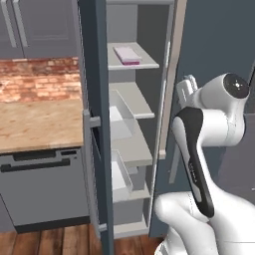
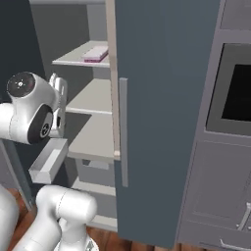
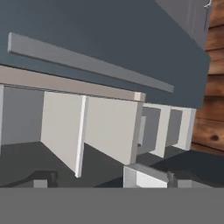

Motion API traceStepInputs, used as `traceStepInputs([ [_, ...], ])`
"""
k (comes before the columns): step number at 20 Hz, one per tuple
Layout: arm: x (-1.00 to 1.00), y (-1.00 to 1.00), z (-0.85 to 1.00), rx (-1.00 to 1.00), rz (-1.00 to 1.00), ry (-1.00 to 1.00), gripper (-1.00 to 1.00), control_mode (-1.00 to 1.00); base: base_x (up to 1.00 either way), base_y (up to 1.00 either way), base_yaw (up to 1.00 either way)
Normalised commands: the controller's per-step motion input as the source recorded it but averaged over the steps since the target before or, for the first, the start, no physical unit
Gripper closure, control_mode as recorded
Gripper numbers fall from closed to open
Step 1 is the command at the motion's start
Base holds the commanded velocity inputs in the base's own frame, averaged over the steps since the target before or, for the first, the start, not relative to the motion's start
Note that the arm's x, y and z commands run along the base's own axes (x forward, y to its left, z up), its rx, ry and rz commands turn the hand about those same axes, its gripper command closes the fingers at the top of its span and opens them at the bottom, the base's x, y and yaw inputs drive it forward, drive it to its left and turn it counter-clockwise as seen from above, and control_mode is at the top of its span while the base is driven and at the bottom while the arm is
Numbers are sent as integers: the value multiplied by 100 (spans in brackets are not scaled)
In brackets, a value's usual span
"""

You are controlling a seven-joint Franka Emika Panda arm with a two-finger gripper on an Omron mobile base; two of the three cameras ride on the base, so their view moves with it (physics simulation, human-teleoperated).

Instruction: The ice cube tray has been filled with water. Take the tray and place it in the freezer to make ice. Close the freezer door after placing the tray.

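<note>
The freezer (image 1: pixel 134 149) stands open, showing white shelves. The ice cube tray (image 1: pixel 127 55) (image 2: pixel 95 53), pale with a pink edge, lies flat on the top shelf. The freezer door (image 1: pixel 94 124) is swung out to the left and I see it edge-on. My gripper (image 1: pixel 183 92) (image 2: pixel 58 95) hangs at the opening's right side, below the tray's shelf and next to the neighbouring door's edge. In the hand view the gripper (image 3: pixel 107 179) is open, its fingertips (image 3: pixel 41 179) are wide apart with nothing between them, and the shelves run sideways.
The neighbouring dark door (image 2: pixel 162 98) with its grey handle (image 2: pixel 123 132) stands close on the right. Clear bins (image 1: pixel 122 119) sit on the inside of the open freezer door. A wooden counter (image 1: pixel 40 124) over a dishwasher (image 1: pixel 40 189) lies left; an oven (image 2: pixel 235 88) is right.
</note>
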Motion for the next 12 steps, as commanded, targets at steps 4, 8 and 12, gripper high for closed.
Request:
traceStepInputs([
  [4,0,0,0,0,0,0,-100,100,-74,0,-16],
  [8,0,0,0,0,0,0,-100,100,-69,0,-13],
  [12,0,0,0,0,0,0,-100,100,-54,15,-11],
])
